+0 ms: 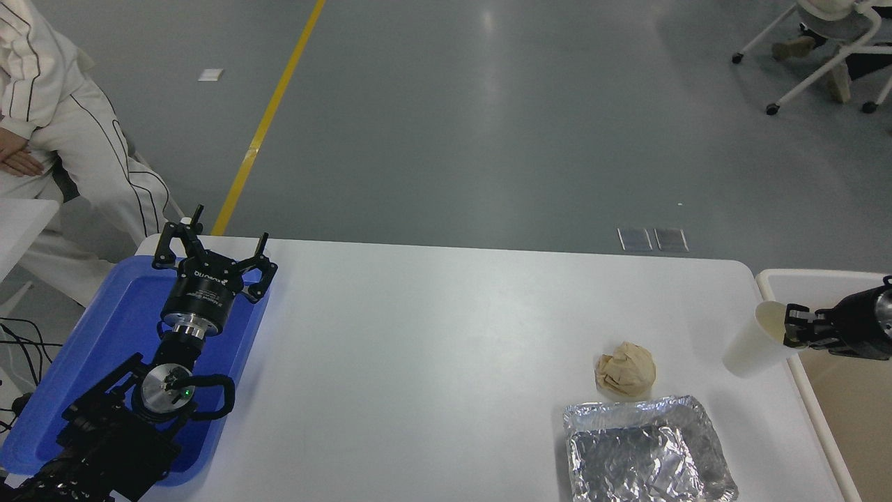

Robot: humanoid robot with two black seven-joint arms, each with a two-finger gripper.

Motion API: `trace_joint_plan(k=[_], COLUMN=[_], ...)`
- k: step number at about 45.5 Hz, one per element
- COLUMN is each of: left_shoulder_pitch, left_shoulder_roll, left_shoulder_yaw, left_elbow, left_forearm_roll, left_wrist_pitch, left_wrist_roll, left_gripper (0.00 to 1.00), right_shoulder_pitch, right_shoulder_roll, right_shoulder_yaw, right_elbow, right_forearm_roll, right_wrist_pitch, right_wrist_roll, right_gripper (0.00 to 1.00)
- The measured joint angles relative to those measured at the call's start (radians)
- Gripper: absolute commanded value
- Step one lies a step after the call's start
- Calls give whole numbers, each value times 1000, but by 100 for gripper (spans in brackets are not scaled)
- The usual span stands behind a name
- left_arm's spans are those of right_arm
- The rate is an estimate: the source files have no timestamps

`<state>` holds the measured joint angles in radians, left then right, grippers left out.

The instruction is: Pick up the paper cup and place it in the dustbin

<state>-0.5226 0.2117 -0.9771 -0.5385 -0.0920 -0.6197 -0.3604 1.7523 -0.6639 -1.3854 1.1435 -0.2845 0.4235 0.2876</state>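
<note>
tilting paper cup [752, 341] in right gripper [794, 328]

One paper cup [755, 339] was in view, and one dustbin [794, 280] at the right edge. On the white counter [432, 348] lay one crumpled brown paper ball [626, 369], one silver foil tray [644, 450] and one blue plastic tray [118, 328]. Two black tools showed: the left tool [212, 240] and the right tool [794, 328]. One person [63, 139] sat at the far left. Two small plates [653, 239] were set in the floor.
</note>
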Motion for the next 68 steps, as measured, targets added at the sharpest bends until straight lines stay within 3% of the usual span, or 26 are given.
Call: trace_joint_plan(k=[17, 42, 68], left_shoulder_pitch=[0, 1, 1], left_shoulder_roll=[0, 0, 0], left_shoulder_yaw=[0, 0, 0], left_elbow=[0, 0, 0], left_forearm_roll=[0, 0, 0], left_wrist_pitch=[0, 0, 0], left_wrist_roll=[0, 0, 0], left_gripper=[100, 100, 100], right_shoulder_pitch=[425, 840, 923], right_shoulder_roll=[-1, 6, -34], right_shoulder_yaw=[-168, -236, -288], right_elbow=[116, 231, 245], right_forearm_roll=[-55, -160, -203], right_wrist_pitch=[299, 357, 362], right_wrist_roll=[-1, -4, -7], right_gripper=[0, 0, 0])
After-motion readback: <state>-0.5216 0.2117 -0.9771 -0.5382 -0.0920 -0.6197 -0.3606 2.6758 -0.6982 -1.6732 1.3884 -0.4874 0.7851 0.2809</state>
